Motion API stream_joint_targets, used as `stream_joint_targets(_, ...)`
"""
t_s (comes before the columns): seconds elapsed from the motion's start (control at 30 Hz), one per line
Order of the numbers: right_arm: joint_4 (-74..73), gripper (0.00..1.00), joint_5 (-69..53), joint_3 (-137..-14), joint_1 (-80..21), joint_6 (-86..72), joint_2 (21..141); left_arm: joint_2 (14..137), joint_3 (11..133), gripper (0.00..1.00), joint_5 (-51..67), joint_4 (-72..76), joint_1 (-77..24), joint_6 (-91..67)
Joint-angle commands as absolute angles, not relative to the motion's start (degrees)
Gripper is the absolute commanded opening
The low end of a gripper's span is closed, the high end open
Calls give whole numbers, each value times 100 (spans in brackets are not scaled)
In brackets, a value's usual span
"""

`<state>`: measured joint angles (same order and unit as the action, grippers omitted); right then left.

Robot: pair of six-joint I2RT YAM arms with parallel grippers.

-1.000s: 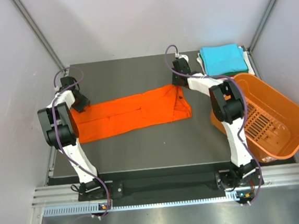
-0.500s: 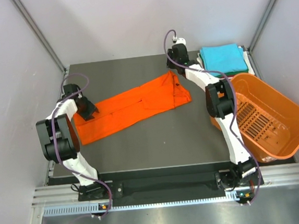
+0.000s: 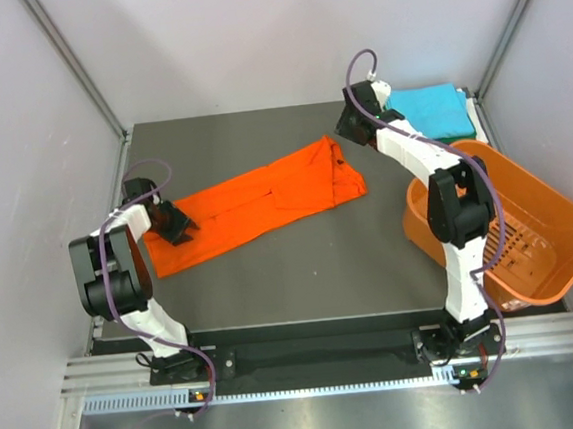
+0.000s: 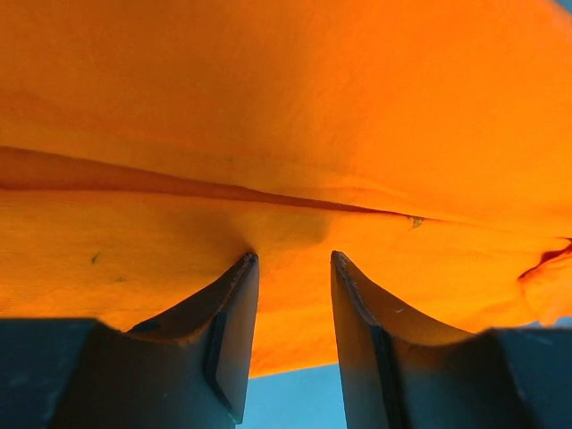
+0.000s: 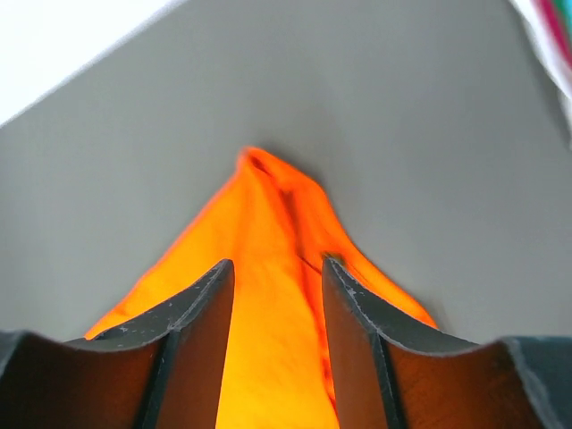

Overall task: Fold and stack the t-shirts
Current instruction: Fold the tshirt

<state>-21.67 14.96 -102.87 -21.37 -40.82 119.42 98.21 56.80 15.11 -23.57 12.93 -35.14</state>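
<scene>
orange slotted basket (image 3: 551,196) (set askew) overlaps the dark table's (image 3: 301,268) right edge.

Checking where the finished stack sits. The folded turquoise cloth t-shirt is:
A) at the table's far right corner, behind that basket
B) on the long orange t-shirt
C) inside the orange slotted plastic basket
A: the folded turquoise cloth t-shirt lies at the far right corner of the dark table, behind the orange slotted plastic basket and apart from the long orange cloth t-shirt.
</scene>
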Motion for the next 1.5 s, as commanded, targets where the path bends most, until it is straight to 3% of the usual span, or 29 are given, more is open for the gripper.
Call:
stream_joint_targets(0.0, -2988, 45, 2162, -9994, -2180, -5044, 11532, 9756, 5459, 43, 1180, -2215, 1345, -3761)
stream_joint_targets(0.2, -3761, 44, 2627, -9580, -2206, -5835, 11320, 9475, 5344, 44, 703, -2346, 1327, -3867)
stream_joint_targets(0.53, -3805, 43, 2584, -9308, -2426, -6195, 11426, 9097, 5265, 44, 115, -2619, 1336, -3665)
stream_joint_targets(1.47, -3902, 44, 2874, -8692, -2856, -6811, 11206, 9141, 5265, 44, 53, -2636, 1336, -3639)
